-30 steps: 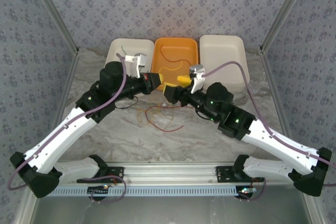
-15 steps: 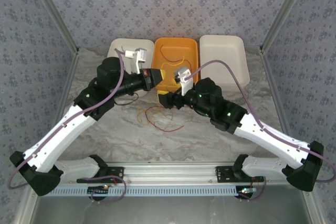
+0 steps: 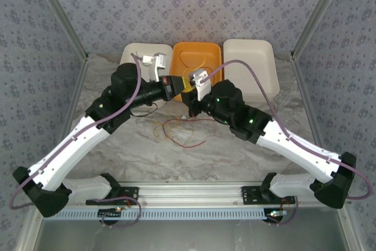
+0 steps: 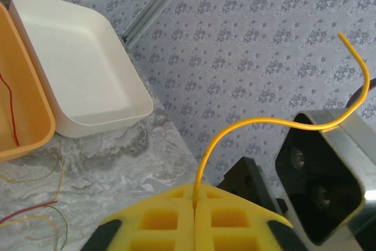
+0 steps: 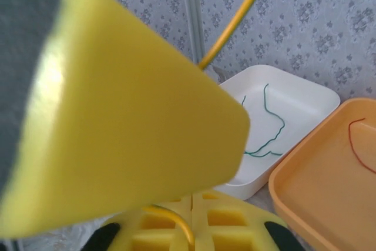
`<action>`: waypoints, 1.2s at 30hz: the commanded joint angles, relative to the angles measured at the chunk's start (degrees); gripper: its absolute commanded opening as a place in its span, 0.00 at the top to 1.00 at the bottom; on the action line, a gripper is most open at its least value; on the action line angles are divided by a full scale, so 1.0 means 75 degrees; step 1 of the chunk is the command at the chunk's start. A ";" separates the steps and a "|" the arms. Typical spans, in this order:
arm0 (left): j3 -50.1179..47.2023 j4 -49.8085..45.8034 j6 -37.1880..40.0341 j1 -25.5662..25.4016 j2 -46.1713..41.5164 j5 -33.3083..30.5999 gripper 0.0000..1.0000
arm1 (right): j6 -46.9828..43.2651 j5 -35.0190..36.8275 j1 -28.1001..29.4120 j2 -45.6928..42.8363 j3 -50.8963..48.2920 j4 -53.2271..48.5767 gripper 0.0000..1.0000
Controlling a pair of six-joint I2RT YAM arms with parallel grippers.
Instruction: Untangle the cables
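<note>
A green cable point(image 5: 281, 126) is laid in the white tray point(image 5: 305, 95) and a red cable point(image 5: 350, 136) in the orange tray point(image 5: 311, 204). A yellow cable point(image 4: 258, 123) is pinched by the left pincer point(image 4: 194, 218) and the right pincer point(image 5: 192, 230) (both closed on it). A tangle point(image 3: 179, 130) is left on the desk point(image 3: 235, 157).

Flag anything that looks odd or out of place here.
Both grippers appear to pinch the same yellow cable: left gripper and right gripper sit nearly nose to nose by the orange tray's near edge. A loose tangle of red, yellow and green cables lies on the table, outside the trays.
</note>
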 commanded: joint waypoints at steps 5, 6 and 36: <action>-0.0192 -0.0211 0.0063 -0.0041 -0.0886 -0.1393 0.19 | 0.1151 0.0790 -0.0684 -0.0429 0.1385 -0.1081 1.00; -0.0426 -0.0230 0.0047 -0.0042 -0.1094 -0.1711 0.18 | 0.1349 0.0772 -0.0863 -0.0432 0.1642 -0.1324 1.00; -0.4885 0.2420 0.1595 -0.1489 0.0212 -0.4052 0.16 | 0.1955 -0.0018 -0.2641 0.0447 0.7075 -0.4720 1.00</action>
